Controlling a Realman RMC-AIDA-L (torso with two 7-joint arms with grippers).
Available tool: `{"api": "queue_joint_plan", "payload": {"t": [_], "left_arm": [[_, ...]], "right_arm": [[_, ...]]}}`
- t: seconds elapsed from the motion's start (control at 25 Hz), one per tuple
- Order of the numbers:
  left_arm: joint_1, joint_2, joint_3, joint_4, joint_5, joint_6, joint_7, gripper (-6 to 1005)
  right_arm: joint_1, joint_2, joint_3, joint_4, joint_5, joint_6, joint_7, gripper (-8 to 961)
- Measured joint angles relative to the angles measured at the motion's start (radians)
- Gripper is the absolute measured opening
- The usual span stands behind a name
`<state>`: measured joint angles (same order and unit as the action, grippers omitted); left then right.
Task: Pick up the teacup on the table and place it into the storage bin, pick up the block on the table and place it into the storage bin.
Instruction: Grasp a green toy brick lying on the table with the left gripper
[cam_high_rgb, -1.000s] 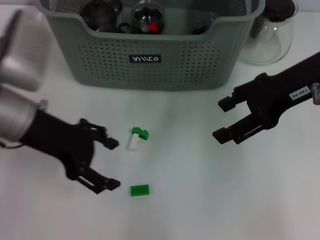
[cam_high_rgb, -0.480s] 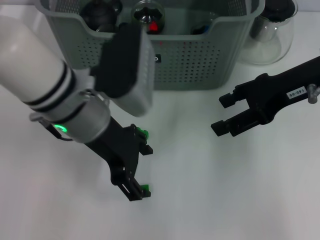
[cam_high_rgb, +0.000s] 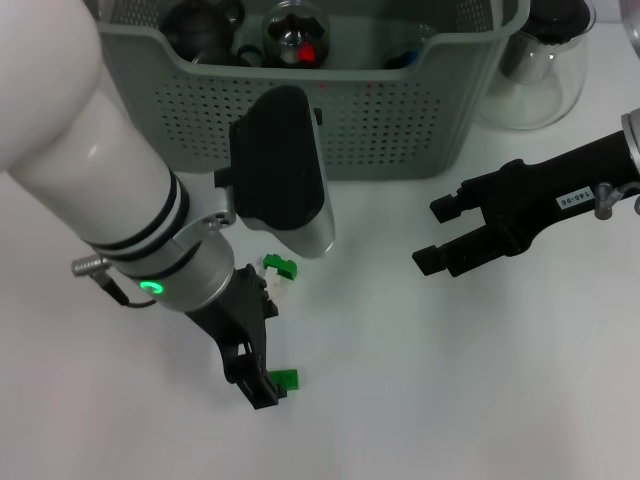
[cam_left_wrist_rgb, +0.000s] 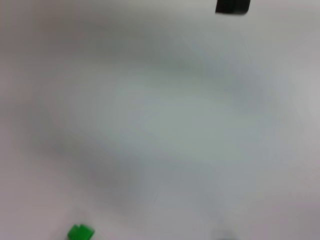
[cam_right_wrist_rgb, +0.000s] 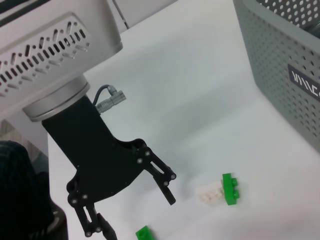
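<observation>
Left gripper (cam_high_rgb: 262, 340) jaws apart over studded green block (cam_high_rgb: 285, 379), right gripper (cam_high_rgb: 438, 233) jaws apart, perforated storage bin (cam_high_rgb: 400, 130)

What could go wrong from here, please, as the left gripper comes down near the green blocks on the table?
1. The left gripper is open between two pieces: the flat green block and the green-and-white block. Closing could catch neither, or nudge one away.
2. The flat green block sits right at one fingertip, so a slight misalignment might push it rather than grasp it.
3. The left arm's bulky wrist is clear of the storage bin wall, but lifting carelessly might bump it.
</observation>
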<state>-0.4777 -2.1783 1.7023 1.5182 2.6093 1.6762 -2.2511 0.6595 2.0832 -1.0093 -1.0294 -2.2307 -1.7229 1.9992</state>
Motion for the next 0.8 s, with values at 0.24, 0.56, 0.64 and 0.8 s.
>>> {"api": "queue_joint_plan", "payload": {"t": [0.24, 0.56, 0.64, 0.8], "left_arm": [[0.031, 0.000, 0.078, 0.017, 0.034, -0.033, -0.078, 867], [0.059, 0.000, 0.168, 0.030, 0.053, -0.079, -0.123, 866], [0.064, 0.000, 0.180, 0.031, 0.060, -0.092, -0.130, 866], [0.066, 0.000, 0.189, 0.029, 0.072, -0.105, -0.143, 866]], "right_arm": [[-0.006, 0.001, 0.000, 0.011, 0.001, 0.023, -0.017, 915], [-0.009, 0.003, 0.000, 0.016, 0.002, 0.039, -0.027, 914], [-0.012, 0.003, 0.000, 0.017, 0.003, 0.039, -0.030, 915], [-0.012, 0.003, 0.000, 0.017, 0.004, 0.044, -0.032, 915]]}}
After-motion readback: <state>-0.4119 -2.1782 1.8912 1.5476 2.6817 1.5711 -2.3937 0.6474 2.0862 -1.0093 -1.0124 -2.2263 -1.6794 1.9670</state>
